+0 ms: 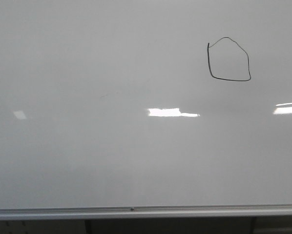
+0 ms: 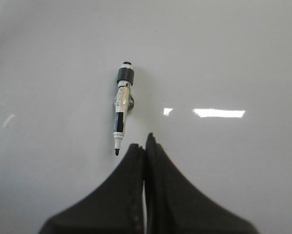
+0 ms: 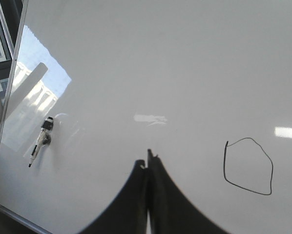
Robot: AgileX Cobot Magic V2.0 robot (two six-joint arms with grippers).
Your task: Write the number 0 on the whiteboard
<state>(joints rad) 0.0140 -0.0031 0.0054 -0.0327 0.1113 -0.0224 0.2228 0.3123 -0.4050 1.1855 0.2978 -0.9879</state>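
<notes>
In the left wrist view, the black left gripper (image 2: 145, 146) is seen nearest the camera, its jaws pressed together with nothing between them. Just beyond the fingertips, apart from them, an uncapped white and black whiteboard marker (image 2: 121, 113) is seen lying on the board's surface, its dark tip pointed toward the gripper and its dark grey end cap turned away. A small grey lump is seen at the side of the marker's barrel; what it is cannot be told.

In the right wrist view, the black right gripper (image 3: 148, 163) is likewise shown with its jaws together and nothing held. The thin black marker outline of the number 0 (image 3: 247, 166), a lopsided closed loop with a peaked top, is found just beside these fingertips, and the marker lies well apart on the other side, near the framed edge of the board.

In the front view, the silver aluminium frame edge is seen nearest, with the large glossy white-grey whiteboard (image 1: 112, 161) stretching away behind it. The number 0 is drawn in the far right part of the board, above bright rectangular light reflections (image 1: 171, 112). Neither gripper is shown in this view.
</notes>
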